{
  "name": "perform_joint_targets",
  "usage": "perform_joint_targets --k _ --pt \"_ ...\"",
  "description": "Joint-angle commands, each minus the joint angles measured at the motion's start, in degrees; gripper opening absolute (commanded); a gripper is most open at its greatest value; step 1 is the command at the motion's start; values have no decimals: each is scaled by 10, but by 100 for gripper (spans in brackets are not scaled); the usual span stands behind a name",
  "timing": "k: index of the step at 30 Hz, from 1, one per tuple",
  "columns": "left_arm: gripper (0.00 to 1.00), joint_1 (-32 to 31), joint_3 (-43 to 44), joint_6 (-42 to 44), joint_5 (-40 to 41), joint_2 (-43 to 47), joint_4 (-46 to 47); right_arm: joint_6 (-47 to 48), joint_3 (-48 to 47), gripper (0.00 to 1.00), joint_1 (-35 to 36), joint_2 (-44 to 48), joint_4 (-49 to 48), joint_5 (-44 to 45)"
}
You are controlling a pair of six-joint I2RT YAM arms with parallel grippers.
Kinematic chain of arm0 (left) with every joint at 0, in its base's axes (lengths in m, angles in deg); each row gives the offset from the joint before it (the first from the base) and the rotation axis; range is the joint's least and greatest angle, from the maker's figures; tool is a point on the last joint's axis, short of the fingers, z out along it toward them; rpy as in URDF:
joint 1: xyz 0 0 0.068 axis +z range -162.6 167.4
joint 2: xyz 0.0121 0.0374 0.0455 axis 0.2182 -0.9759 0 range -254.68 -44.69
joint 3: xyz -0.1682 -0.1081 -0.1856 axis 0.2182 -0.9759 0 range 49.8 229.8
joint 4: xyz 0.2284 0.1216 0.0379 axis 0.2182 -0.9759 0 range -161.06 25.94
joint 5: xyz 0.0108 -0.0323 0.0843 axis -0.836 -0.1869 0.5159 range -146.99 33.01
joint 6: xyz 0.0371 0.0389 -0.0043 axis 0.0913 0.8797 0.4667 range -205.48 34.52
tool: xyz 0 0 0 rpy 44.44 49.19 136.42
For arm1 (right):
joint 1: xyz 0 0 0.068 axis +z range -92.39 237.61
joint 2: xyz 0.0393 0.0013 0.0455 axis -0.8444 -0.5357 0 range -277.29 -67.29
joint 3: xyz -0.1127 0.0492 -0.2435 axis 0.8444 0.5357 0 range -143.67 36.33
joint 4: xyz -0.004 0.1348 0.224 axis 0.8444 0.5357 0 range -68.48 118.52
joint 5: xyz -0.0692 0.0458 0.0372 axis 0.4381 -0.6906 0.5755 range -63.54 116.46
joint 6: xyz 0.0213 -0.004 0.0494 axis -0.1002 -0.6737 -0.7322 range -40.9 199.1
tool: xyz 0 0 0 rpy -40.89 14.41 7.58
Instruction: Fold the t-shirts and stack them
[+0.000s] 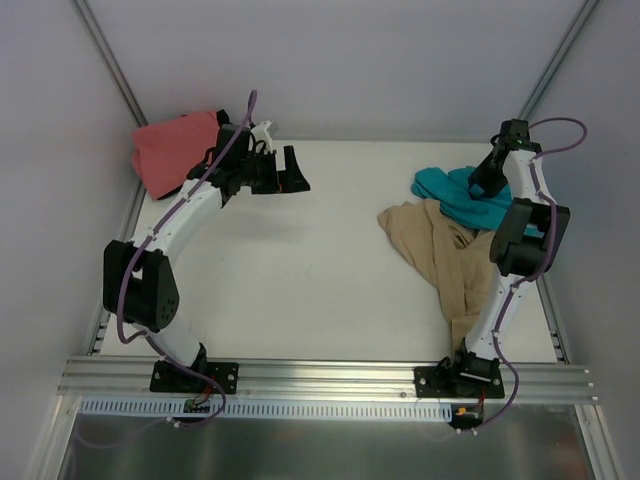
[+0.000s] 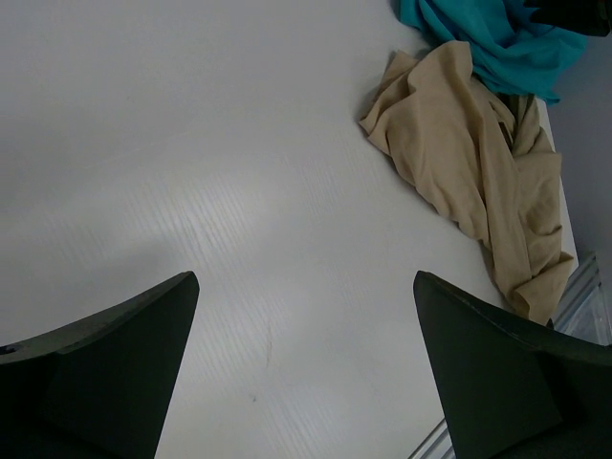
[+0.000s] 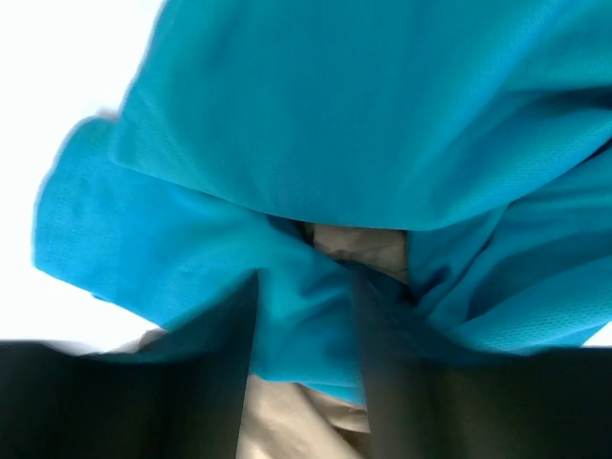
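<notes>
Evidently only one t-shirt is yet folded and none stacked: the tan t-shirt [image 1: 440,250] is seen crumpled at the right of the table [image 1: 300,290], touched by the bunched teal t-shirt [image 1: 450,188] behind it, while the coral-pink t-shirt [image 1: 172,150] lies folded at the far left. The left gripper [image 2: 304,277] is held wide apart over bare table; the right gripper [image 3: 306,277] is set astride a teal fold, but whether the fold is clamped cannot be told

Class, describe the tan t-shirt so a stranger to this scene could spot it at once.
On the white table, look to the right side, beside the right arm. The tan t-shirt lies crumpled there, its far end under the teal t-shirt. It alone is beige.
</notes>
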Motion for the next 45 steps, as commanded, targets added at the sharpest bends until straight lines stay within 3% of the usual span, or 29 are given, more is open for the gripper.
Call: perform_joint_targets --k 1,3,5,6,7,9,23,26,29,30,36,40,45 --pt "99 0 40 20 9 -14 -16 -2 -10 30 2 2 23 14" --pt "99 0 48 20 6 -27 -18 -7 -8 26 2 -3 28 13" --pt "99 0 58 20 1 -36 -20 -9 -4 37 2 -3 29 14" --pt "99 0 61 21 2 -39 -22 -11 -1 44 2 -1 28 22" --pt "99 0 67 21 1 -41 -24 -11 2 60 2 0 26 26" --pt "99 1 71 27 0 -49 -28 -13 0 78 2 -6 28 34" --pt "99 11 86 38 5 -46 -63 -20 -29 80 -11 -59 19 97" --pt "99 13 85 44 17 -36 -81 -28 -47 74 -13 -82 19 100" --pt "99 13 83 51 33 -25 -102 -36 -77 11 -15 -113 17 94" --pt "99 14 83 51 36 -22 -110 -37 -95 0 -16 -127 17 90" --pt "99 14 82 50 51 -6 -131 -28 -140 0 -16 -127 -66 49" --pt "99 14 76 36 50 -1 -128 -8 -239 0 -15 -134 -98 13" --pt "99 13 66 21 47 0 -121 0 -293 1 -15 -124 -122 -13"
